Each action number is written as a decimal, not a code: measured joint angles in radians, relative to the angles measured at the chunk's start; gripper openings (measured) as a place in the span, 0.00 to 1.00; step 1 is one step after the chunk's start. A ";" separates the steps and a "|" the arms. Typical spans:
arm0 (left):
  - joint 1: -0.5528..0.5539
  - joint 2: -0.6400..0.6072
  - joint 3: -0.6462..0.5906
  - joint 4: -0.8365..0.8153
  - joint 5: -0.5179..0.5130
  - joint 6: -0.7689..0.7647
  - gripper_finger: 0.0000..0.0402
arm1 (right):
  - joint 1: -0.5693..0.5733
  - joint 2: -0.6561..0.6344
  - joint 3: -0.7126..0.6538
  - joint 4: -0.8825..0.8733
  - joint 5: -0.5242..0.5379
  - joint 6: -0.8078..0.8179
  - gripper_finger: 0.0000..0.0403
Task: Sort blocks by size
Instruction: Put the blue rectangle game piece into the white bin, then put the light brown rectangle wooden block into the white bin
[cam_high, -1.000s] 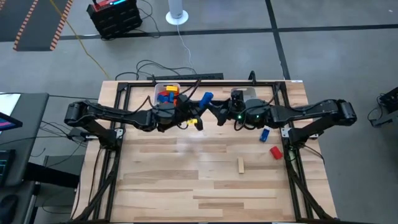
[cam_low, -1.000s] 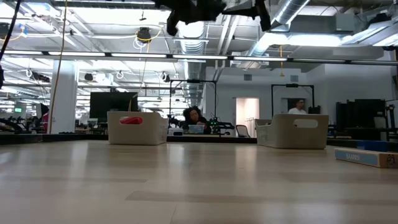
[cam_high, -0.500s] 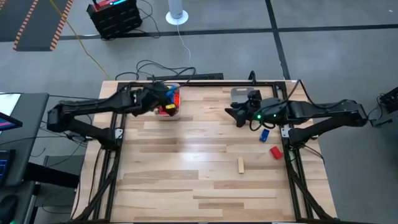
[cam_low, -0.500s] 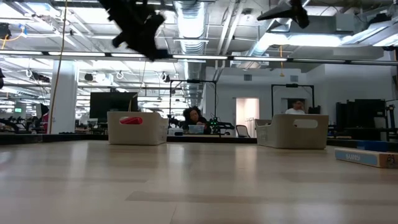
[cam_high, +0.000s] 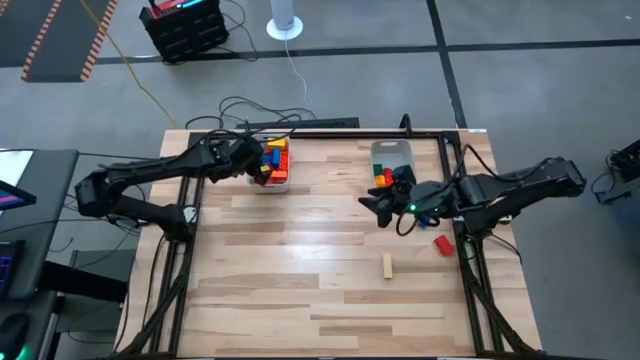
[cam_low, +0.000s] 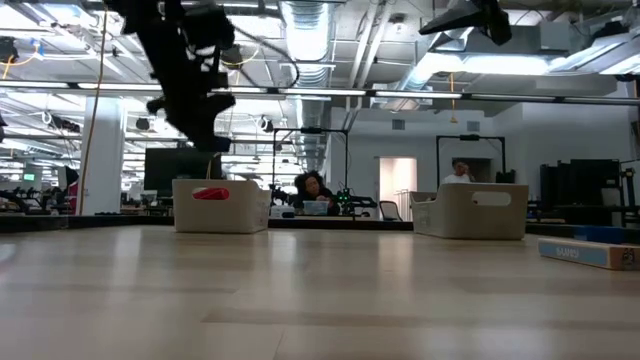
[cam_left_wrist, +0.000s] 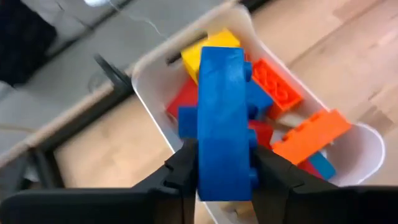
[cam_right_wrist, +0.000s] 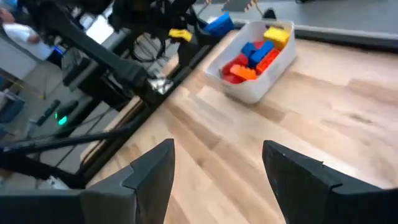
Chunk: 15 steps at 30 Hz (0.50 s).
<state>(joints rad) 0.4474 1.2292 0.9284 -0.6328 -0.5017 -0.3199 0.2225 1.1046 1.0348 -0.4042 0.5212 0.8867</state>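
Observation:
My left gripper (cam_high: 252, 165) is shut on a long blue brick (cam_left_wrist: 222, 118) above the left clear bin (cam_high: 283, 184), which holds several yellow, orange, red and blue bricks (cam_left_wrist: 298, 127). My right gripper (cam_high: 375, 203) is open and empty, above the table just near-side of the right bin (cam_high: 378, 150), which holds red, orange and green bricks. In the right wrist view its fingers stand wide apart (cam_right_wrist: 217, 177). A tan bar (cam_high: 387, 265) and a red brick (cam_high: 443, 244) lie flat on the table at the right. My left gripper pinches the blue brick's near end (cam_left_wrist: 224, 177) between its two fingers (cam_left_wrist: 185, 168), one on the studded side and one on the opposite side. The brick sticks out forward along the fingers. It is lifted clear, over the left bin's open top.
Both bins stand at the table's far edge, seen in the low view as the left bin (cam_low: 220, 205) and the right bin (cam_low: 470, 210). A labelled box shows at the right in the low view (cam_low: 590, 253). People sit in the room beyond the table.
My left gripper has swung from the table's middle toward the left and far edge, carrying the blue brick over the left bin, and has come lower. My right gripper has drawn back from the middle toward the right and near edge.

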 joint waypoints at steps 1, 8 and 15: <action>0.008 0.000 -0.018 0.013 0.014 -0.017 0.29 | 0.009 0.008 0.000 0.002 0.000 0.004 0.67; 0.052 0.000 -0.042 0.034 0.126 -0.044 0.42 | 0.041 0.015 0.000 -0.001 0.003 0.015 0.67; 0.063 0.000 0.054 0.025 0.211 -0.027 0.49 | 0.039 0.013 0.000 -0.121 -0.068 0.134 0.67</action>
<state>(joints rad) 0.5102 1.2289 0.9826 -0.6074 -0.2905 -0.3472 0.2618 1.1179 1.0348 -0.5249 0.4530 1.0212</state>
